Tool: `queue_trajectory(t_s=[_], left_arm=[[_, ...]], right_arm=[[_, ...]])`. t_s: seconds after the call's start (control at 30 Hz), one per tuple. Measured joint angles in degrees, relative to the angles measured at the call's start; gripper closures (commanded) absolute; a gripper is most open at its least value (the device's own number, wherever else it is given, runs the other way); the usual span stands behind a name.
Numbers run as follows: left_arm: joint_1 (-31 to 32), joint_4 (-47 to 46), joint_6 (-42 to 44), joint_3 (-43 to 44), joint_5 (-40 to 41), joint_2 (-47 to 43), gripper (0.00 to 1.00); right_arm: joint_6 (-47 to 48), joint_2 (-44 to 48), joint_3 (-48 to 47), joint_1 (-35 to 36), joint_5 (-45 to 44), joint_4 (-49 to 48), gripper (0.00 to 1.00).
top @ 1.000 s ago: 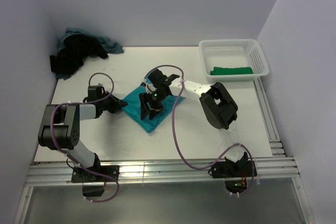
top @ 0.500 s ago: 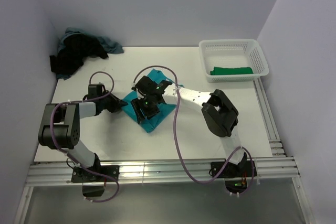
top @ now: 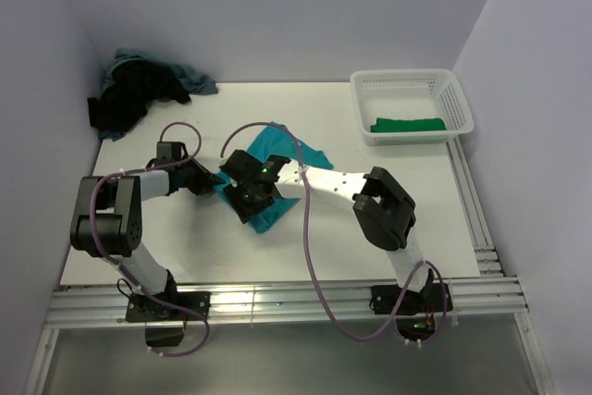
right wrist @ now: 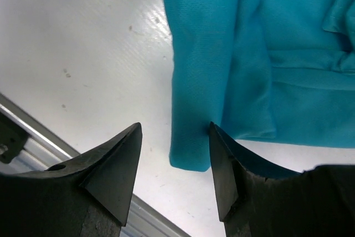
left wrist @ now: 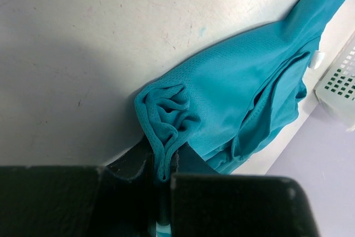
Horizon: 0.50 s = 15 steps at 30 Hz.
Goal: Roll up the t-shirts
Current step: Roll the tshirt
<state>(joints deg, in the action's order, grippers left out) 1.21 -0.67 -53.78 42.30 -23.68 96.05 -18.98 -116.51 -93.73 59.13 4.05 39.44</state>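
A bright teal t-shirt (top: 277, 150) lies bunched at the table's middle. My left gripper (top: 216, 182) is at its left edge, shut on a gathered fold of the teal t-shirt (left wrist: 249, 92), which is pinched between the fingers (left wrist: 133, 162). My right gripper (top: 244, 198) hovers over the shirt's near part, open. In the right wrist view the teal t-shirt (right wrist: 277, 54) has a folded corner lying between the spread tips of the right gripper (right wrist: 175, 131). A green t-shirt (top: 407, 124) lies in the basket. Black and dusty blue t-shirts (top: 139, 90) are piled at the far left.
The white lattice basket (top: 413, 85) stands at the far right corner, and its wall (left wrist: 338, 90) shows in the left wrist view. Metal rails (top: 277, 298) run along the near edge. Walls close in the left, back and right sides.
My right gripper has swung left and nearer across the teal shirt, uncovering its far part. The left gripper has kept its pinch.
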Motion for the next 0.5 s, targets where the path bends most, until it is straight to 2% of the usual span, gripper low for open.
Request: queue_trajectory(t_s=[0.2, 0.27, 0.5], left_arm=[[0.02, 3.21, 0.11, 1.95, 0.02, 0.72, 1.00], [0.02, 4.57, 0.13, 2.75, 0.04, 1.03, 0.99], [0.44, 10.32, 0.57, 5.99, 0.87, 2.08, 1.00]], right_arm=[[-0.02, -0.04, 0.33, 0.13, -4.92, 0.22, 0.39], [0.04, -0.20, 0.33, 0.15, -6.12, 0.24, 0.41], [0.20, -1.68, 0.87, 0.24, -6.21, -0.22, 0.43]])
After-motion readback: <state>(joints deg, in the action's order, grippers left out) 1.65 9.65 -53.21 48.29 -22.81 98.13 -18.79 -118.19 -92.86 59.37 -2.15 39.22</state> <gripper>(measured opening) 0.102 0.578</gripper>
